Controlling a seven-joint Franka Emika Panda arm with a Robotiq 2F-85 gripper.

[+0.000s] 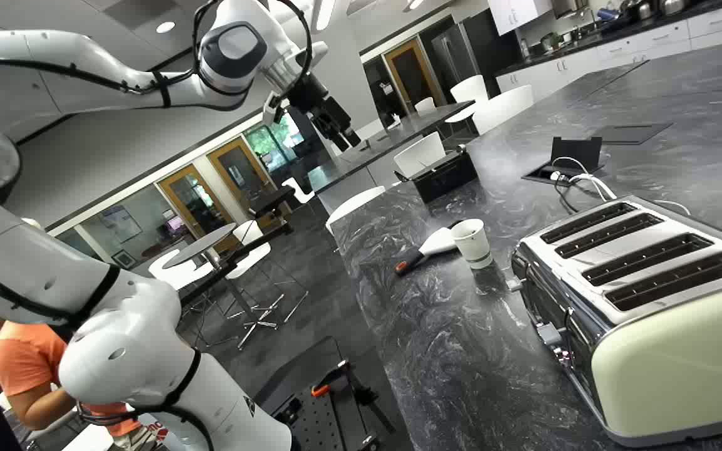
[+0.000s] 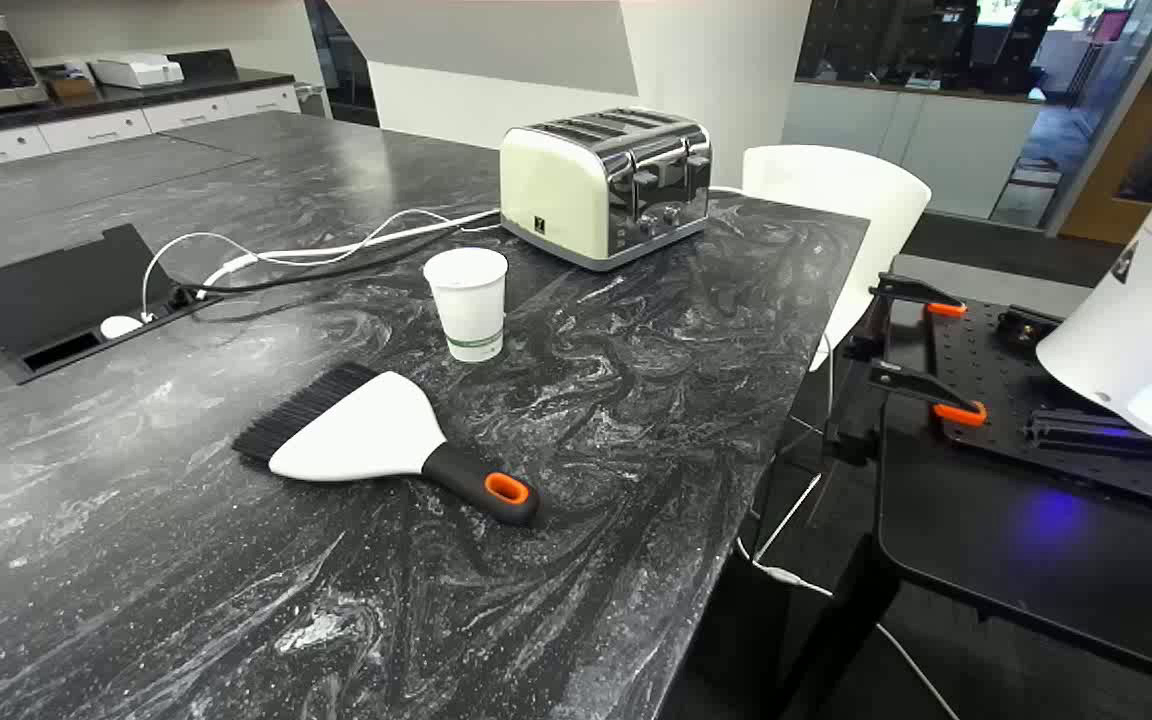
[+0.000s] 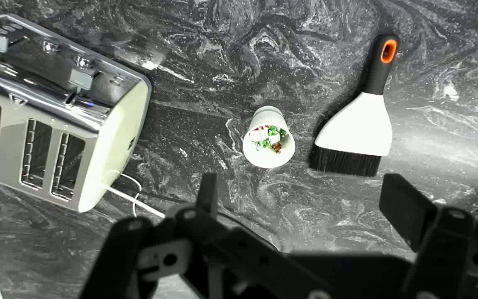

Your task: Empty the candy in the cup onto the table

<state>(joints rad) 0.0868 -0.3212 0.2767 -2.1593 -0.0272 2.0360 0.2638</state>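
Well below the wide-spread hand (image 3: 300,189), the white cup (image 2: 472,305) stands upright on the table (image 2: 646,400), holding candy (image 3: 273,138).

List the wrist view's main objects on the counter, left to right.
Cream toaster → white cup with the candy inside → hand brush, its orange-ringed handle toward the top of the picture.
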